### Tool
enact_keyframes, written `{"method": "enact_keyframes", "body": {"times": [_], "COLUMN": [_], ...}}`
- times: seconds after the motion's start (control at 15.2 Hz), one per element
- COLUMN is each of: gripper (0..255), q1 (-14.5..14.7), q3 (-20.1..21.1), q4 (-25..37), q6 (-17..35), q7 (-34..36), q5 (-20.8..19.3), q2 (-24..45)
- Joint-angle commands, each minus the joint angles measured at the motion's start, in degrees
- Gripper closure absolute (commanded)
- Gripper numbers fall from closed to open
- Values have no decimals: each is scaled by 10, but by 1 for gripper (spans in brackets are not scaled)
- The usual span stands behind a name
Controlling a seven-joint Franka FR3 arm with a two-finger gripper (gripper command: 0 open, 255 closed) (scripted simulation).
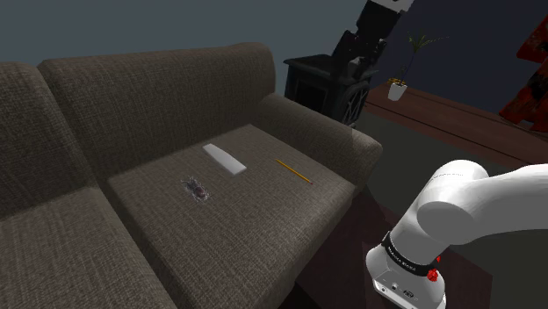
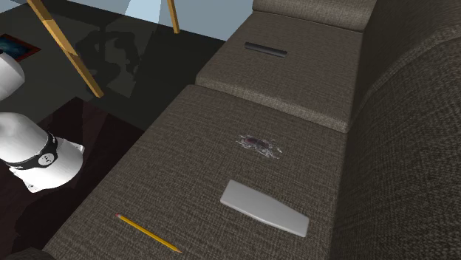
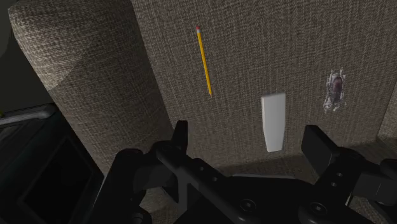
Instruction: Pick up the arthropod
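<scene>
Gripper [image 3: 249, 133]: black, fingers spread wide with nothing between them, held over the sofa seat.
Sofa [image 1: 219, 246]: brown woven fabric.
Arthropod [image 1: 196, 188]: small, dark purplish, lying on the seat cushion apart from the gripper.
Flat grey bar [image 1: 224, 160]: lies between the arthropod and the pencil.
Pencil [image 1: 293, 170]: yellow, on the armrest side.

White rounded arm [image 1: 474, 197] with a black joint band and red dot; all-black pincer [image 3: 248, 135], 2 fingers.

Rough woven cloth sofa [image 1: 263, 228]; matt.
</scene>
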Motion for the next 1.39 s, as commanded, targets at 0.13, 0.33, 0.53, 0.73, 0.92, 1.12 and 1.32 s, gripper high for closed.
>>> {"method": "enact_keyframes", "body": {"times": [0.13, 0.33, 0.53, 0.73, 0.92, 1.12, 1.32], "gripper": [0, 0, 0, 0, 0, 0, 0], "q1": [5, 13, 20, 26, 30, 32, 32], "q3": [18, 44, 72, 98, 126, 153, 180], "q4": [-15, -33, -44, -49, -47, -39, -25], "q6": [30, 76, 122, 167, 211, 253, 291], "q7": [13, 33, 52, 73, 95, 119, 147], "q5": [7, 16, 23, 27, 28, 22, 9], "q2": [16, 45, 81, 122, 169, 221, 277]}}
